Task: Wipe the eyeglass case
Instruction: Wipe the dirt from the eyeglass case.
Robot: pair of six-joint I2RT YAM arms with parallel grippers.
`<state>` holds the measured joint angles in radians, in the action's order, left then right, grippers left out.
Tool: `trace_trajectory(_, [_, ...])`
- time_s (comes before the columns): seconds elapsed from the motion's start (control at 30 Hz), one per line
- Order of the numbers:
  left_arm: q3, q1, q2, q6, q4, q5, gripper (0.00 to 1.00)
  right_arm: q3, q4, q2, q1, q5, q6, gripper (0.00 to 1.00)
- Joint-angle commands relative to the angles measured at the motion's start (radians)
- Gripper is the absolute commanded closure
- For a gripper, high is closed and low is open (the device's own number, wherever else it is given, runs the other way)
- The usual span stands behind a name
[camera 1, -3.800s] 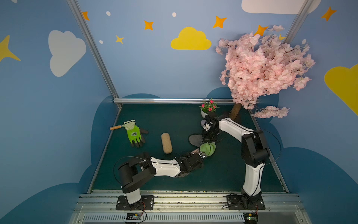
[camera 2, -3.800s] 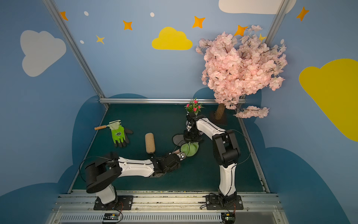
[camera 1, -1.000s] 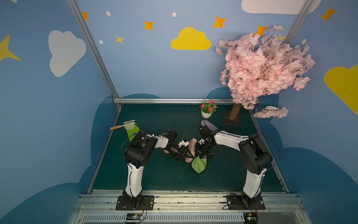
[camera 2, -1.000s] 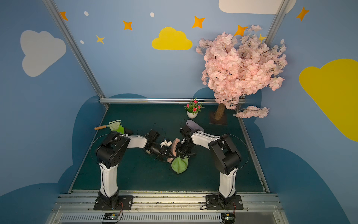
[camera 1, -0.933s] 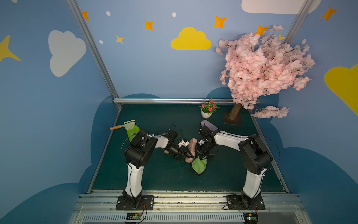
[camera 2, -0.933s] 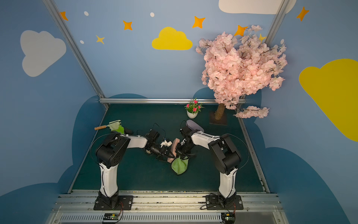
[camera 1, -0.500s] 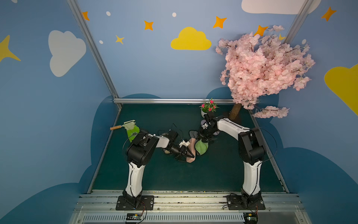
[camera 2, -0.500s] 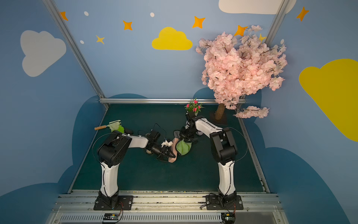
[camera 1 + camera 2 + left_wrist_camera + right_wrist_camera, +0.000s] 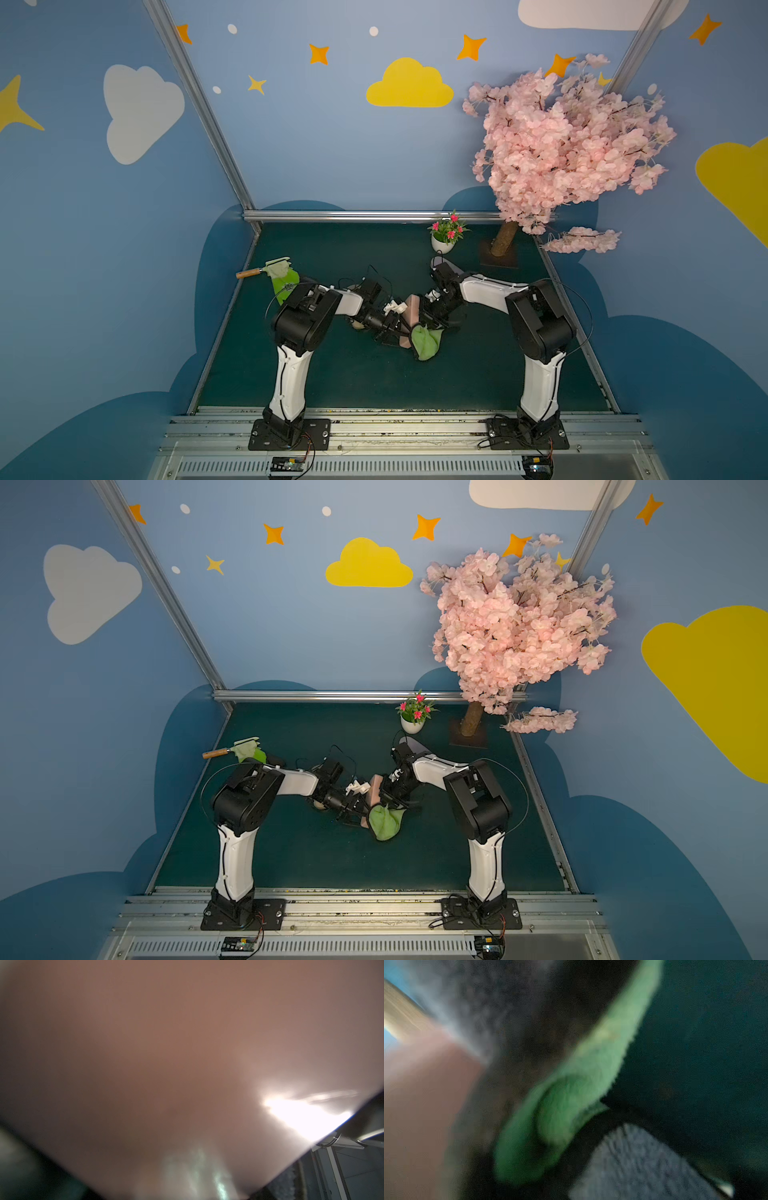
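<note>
At the back stands a small white pot [image 9: 440,247] with pink flowers [image 9: 451,227] and green leaves in it. It is near the trunk of the pink blossom tree [image 9: 569,137] and well apart from both grippers. It's the only vessel I can see.

The two arms meet in the middle of the dark green table [image 9: 374,386]. The left gripper [image 9: 400,328] has its jaws clamped across the eyeglass case [image 9: 412,309] and holds it tilted, one end up and the other pointing down. I can't tell whether the low end touches the mat. The right gripper [image 9: 424,325] comes in from the opposite side with its jaws pinched tight on a green cloth [image 9: 426,343]. The cloth hangs bunched against the lower end of the case, and in both top views the two look to be touching [image 9: 386,821].

The case is an oblong with angular ends, pinkish tan and smooth. It fills nearly the whole left wrist view [image 9: 166,1043] as a brownish-pink blur with one bright patch of glare. The right wrist view shows it as a pink blur [image 9: 415,1105] beside the cloth [image 9: 581,1084], which has a zigzag-cut edge
</note>
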<state>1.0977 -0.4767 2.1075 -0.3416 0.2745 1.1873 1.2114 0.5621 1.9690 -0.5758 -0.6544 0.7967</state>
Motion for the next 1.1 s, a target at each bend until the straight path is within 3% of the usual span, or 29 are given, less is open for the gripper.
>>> trace_trajectory(0.0, [-0.005, -0.007, 0.082, -0.057, 0.043, -0.175, 0.97, -0.058, -0.041, -0.052, -0.111, -0.252, -0.006, 1.0])
trace_trajectory(0.17, [-0.01, -0.008, 0.077, -0.056, 0.045, -0.181, 0.97, -0.03, -0.008, -0.055, -0.096, -0.321, -0.088, 1.0])
trace_trajectory(0.3, [-0.015, -0.018, 0.068, -0.043, 0.052, -0.173, 0.97, 0.133, 0.11, 0.017, 0.017, -0.124, -0.171, 1.0])
trace_trajectory(0.4, [-0.026, -0.028, 0.056, -0.041, 0.04, -0.148, 0.97, 0.218, 0.056, 0.069, 0.091, -0.066, -0.126, 1.0])
trace_trajectory(0.57, [-0.057, -0.033, 0.044, -0.088, -0.051, -0.073, 0.97, 0.259, -0.096, 0.148, 0.129, -0.125, -0.035, 1.0])
trace_trajectory(0.73, [-0.058, -0.031, 0.055, -0.1, -0.074, -0.056, 0.97, 0.22, -0.098, 0.158, 0.07, -0.183, -0.034, 1.0])
trace_trajectory(1.07, [-0.062, -0.014, 0.053, -0.117, -0.094, -0.063, 0.97, -0.119, -0.09, -0.14, -0.125, -0.379, -0.069, 1.0])
